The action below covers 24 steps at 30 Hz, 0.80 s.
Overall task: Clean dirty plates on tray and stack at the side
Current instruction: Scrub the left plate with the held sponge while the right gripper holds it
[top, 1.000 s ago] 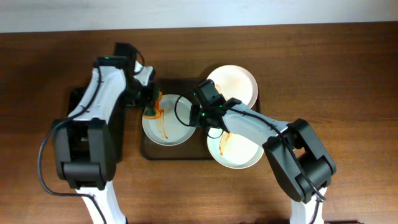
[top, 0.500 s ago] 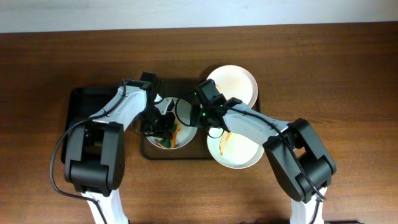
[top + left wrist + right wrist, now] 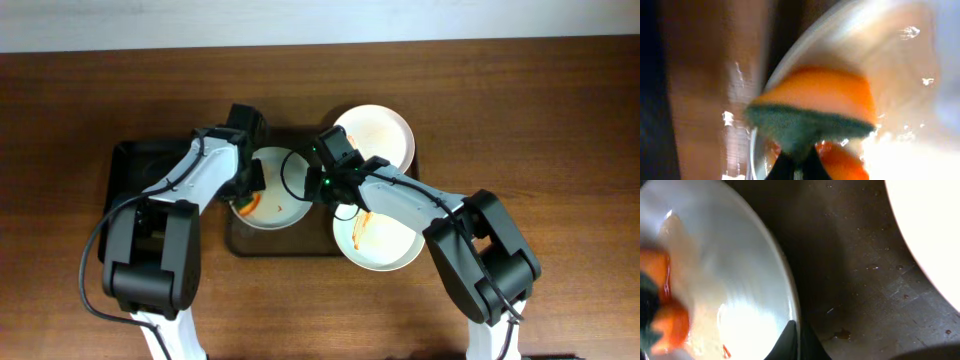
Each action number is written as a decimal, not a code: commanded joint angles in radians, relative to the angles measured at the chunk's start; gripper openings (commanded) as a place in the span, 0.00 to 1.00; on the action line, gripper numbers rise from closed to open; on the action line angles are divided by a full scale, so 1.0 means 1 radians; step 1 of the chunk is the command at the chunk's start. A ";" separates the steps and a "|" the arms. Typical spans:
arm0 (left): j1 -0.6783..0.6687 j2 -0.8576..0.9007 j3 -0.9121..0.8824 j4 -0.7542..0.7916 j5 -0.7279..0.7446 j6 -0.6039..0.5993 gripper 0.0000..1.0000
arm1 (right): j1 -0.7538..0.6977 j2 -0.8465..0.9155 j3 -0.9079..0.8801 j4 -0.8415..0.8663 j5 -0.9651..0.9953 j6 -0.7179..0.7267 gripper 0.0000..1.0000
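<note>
Three white plates lie on the brownish tray [image 3: 236, 244]. The left plate [image 3: 283, 195] has faint orange smears. My left gripper [image 3: 246, 196] is shut on an orange sponge with a green pad [image 3: 243, 208] and presses it on this plate's left side; the sponge is in the middle of the left wrist view [image 3: 815, 105]. My right gripper [image 3: 318, 190] is shut on the same plate's right rim, seen in the right wrist view [image 3: 797, 340]. The front right plate [image 3: 385, 245] carries an orange-red streak. The back right plate [image 3: 385, 135] shows a faint orange tint.
A smaller black tray [image 3: 125, 165] stands to the left of the brownish tray, under my left arm. Brown tabletop surrounds both trays. The right wrist view shows the tray's dark wet floor [image 3: 865, 280] between the plates.
My left gripper swept the sponge from the plate's left edge to its front middle and back to the left side. The red streak is now mostly smeared away. My right gripper kept its hold.
</note>
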 commanded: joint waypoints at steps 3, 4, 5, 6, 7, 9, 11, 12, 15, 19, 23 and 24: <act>0.018 0.042 -0.034 -0.100 0.177 0.121 0.00 | 0.002 0.019 0.005 0.074 0.004 -0.123 0.25; 0.018 0.042 -0.034 -0.100 0.177 0.121 0.00 | 0.002 0.023 0.005 0.080 0.019 -0.124 0.33; 0.018 0.042 -0.034 -0.098 0.177 0.121 0.00 | 0.002 0.033 0.005 0.080 0.025 -0.123 0.37; 0.018 0.042 -0.034 -0.096 0.177 0.121 0.00 | 0.002 0.045 0.005 0.080 0.024 -0.122 0.38; 0.018 0.042 -0.034 -0.088 0.177 0.121 0.00 | 0.004 0.065 0.005 0.080 0.008 -0.122 0.37; 0.018 0.042 -0.034 -0.063 0.177 0.120 0.00 | 0.003 0.090 0.005 0.076 -0.060 -0.111 0.12; 0.018 0.042 -0.032 -0.004 0.198 0.120 0.00 | 0.003 0.092 0.005 0.064 -0.075 -0.077 0.04; 0.018 0.042 -0.028 0.019 0.213 0.120 0.00 | 0.003 0.092 0.005 0.064 -0.077 -0.077 0.04; 0.016 0.042 -0.012 0.152 0.217 0.121 0.00 | 0.004 0.092 0.005 0.048 -0.085 -0.076 0.04; 0.013 0.042 -0.006 0.288 0.309 0.261 0.00 | 0.003 0.092 0.005 0.041 -0.089 -0.076 0.04; 0.014 0.042 0.014 0.158 0.443 0.340 0.00 | 0.003 0.092 0.005 0.042 -0.088 -0.077 0.04; 0.022 0.042 0.025 0.089 0.449 0.340 0.00 | 0.003 0.092 0.005 0.042 -0.088 -0.077 0.04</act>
